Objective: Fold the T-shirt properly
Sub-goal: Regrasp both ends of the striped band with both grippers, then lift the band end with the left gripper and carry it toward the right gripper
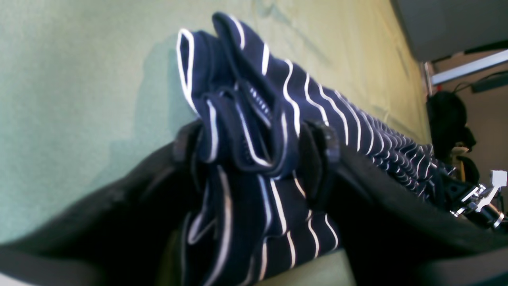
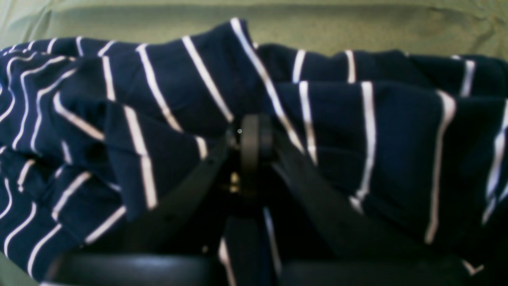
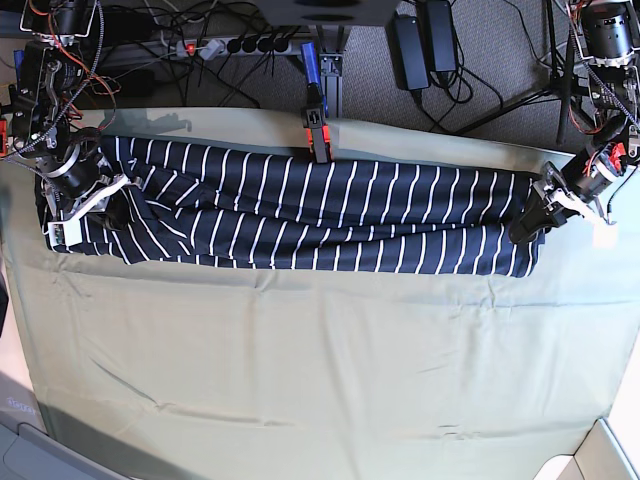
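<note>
T-shirt (image 3: pixel 300 220) is lying as a long band across the upper frame, lengthwise fold done, crosswise folds remaining; left claw (image 1: pixel 254 147) is standing apart around bunched cloth, right claw (image 2: pixel 251 139) is pinching its end.

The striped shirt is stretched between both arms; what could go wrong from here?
1. The left gripper has a thick wad of the T-shirt between jaws that stand fairly wide; the cloth might slip out.
2. The right gripper is shut on bunched cloth, so the fold may come out creased there.
</note>
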